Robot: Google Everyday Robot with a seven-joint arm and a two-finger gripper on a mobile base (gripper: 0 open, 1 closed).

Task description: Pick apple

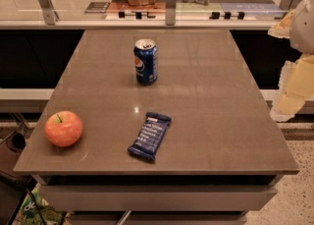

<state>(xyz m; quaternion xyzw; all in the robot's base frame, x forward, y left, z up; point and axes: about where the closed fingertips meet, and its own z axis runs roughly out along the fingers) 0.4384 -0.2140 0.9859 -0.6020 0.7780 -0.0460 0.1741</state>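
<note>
The apple [63,128] is round and red-orange with a short stem. It rests on the grey table [211,121] near the front left corner. My gripper [294,79] shows as pale yellow and white parts at the right edge of the view. It hangs beyond the table's right side, far from the apple and holding nothing that I can see.
A blue Pepsi can [145,61] stands upright at the table's middle back. A dark blue snack bar wrapper [149,136] lies flat near the front centre, to the right of the apple. A glass railing [170,3] runs behind the table.
</note>
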